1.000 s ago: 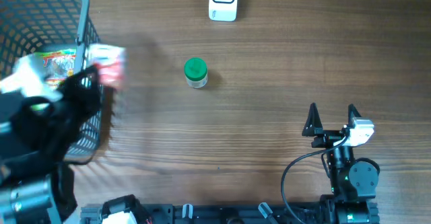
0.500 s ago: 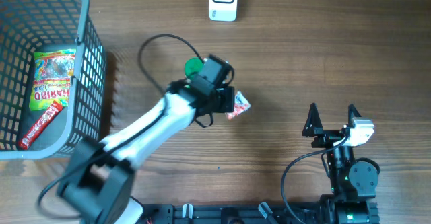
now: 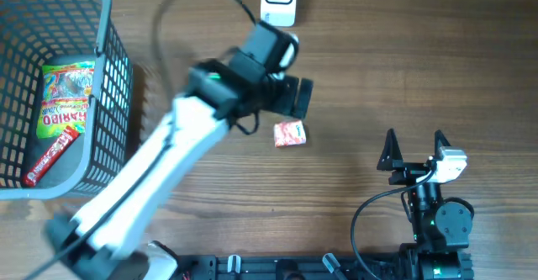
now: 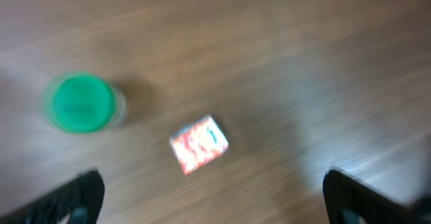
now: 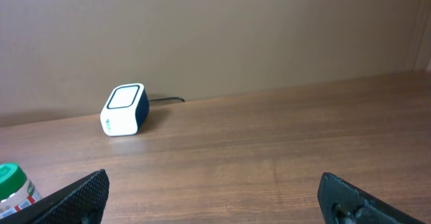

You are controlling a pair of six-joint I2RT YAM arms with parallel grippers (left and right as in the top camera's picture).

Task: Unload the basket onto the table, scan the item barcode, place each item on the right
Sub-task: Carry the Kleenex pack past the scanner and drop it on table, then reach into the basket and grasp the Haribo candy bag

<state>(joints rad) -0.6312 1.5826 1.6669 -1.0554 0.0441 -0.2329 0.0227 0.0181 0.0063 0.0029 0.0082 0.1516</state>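
Packet [image 4: 199, 144] lies loose on the tabletop [image 3: 420, 61] beneath the left pincer [image 3: 300, 97], jaws released; if it landed wrong face up, the scanner [image 3: 278, 1] would read nothing.

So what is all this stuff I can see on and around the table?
grey plastic mesh basket: one, grey, far left of the table
colourful Haribo sweet bag: one, yellow, green and red, inside the basket
red wrapped bar: one, red, in the basket next to the bag
small red-and-white packet: one, lying loose mid-table
green-lidded jar: one, near the packet, hidden under the arm from overhead
white box-shaped scanner: one, white, at the far edge
wooden table: one, brown
left gripper: one, black, on a white arm, open, above the packet
right gripper: one, black, open, empty, near right
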